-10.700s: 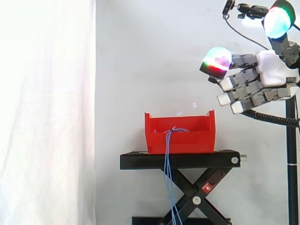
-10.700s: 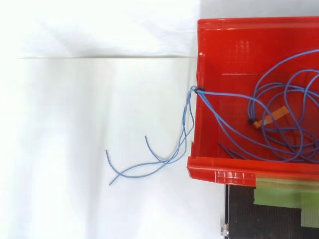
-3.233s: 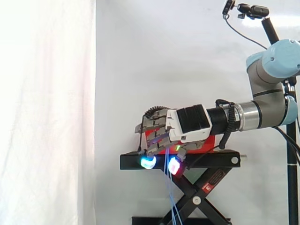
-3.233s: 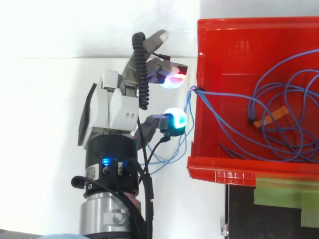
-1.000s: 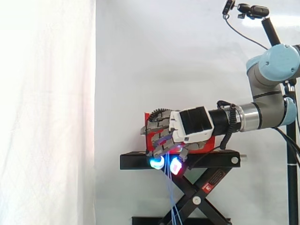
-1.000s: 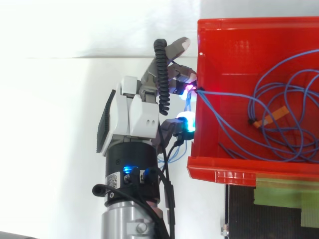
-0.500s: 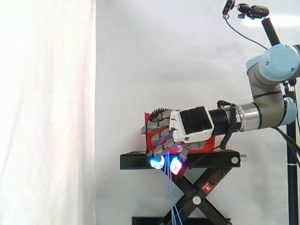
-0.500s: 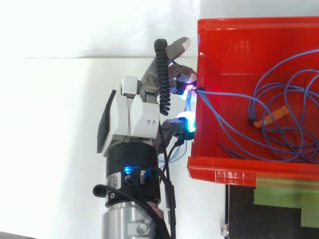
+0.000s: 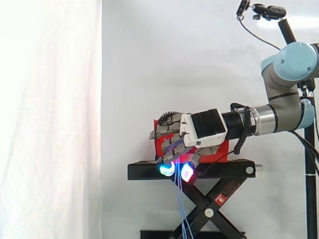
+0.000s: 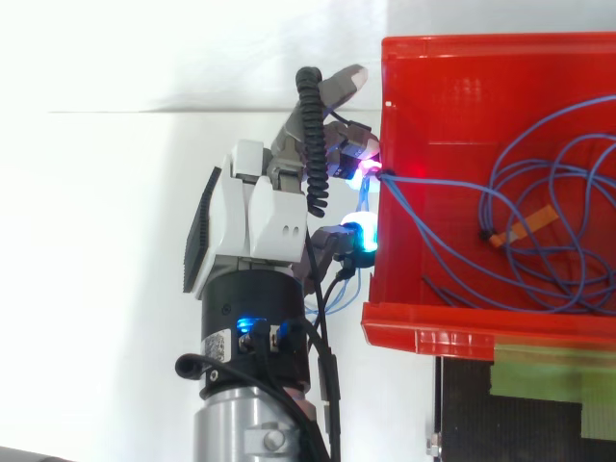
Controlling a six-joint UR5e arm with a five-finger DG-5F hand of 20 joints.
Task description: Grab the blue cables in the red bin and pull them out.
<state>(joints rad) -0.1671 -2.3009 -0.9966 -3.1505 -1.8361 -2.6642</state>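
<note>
The red bin [image 10: 462, 322] stands on a black stand [image 9: 144, 172]. Loose blue cables [image 10: 539, 192] coil inside it, and a bundle runs over its left wall and hangs down past the stand [image 9: 180, 209]. My hand [image 10: 255, 217] is just outside that wall, fingers curled downward, with a magenta-lit fingertip [image 10: 363, 171] and a cyan-lit thumb tip [image 10: 358, 236] open either side of the hanging bundle. In the side view the hand [image 9: 202, 130] covers the bin's front, its glowing tips at the stand's top edge.
An orange tag [image 10: 525, 223] lies among the cables in the bin. Green tape [image 10: 549, 371] sticks to the stand below the bin. A scissor lift [image 9: 209, 209] carries the stand. A camera mount [image 9: 264, 10] sits on a pole at top right.
Over the last second the hand has risen slightly and tilted a little; its fingertips stay at the cables by the bin's wall. The cables in the bin look unmoved.
</note>
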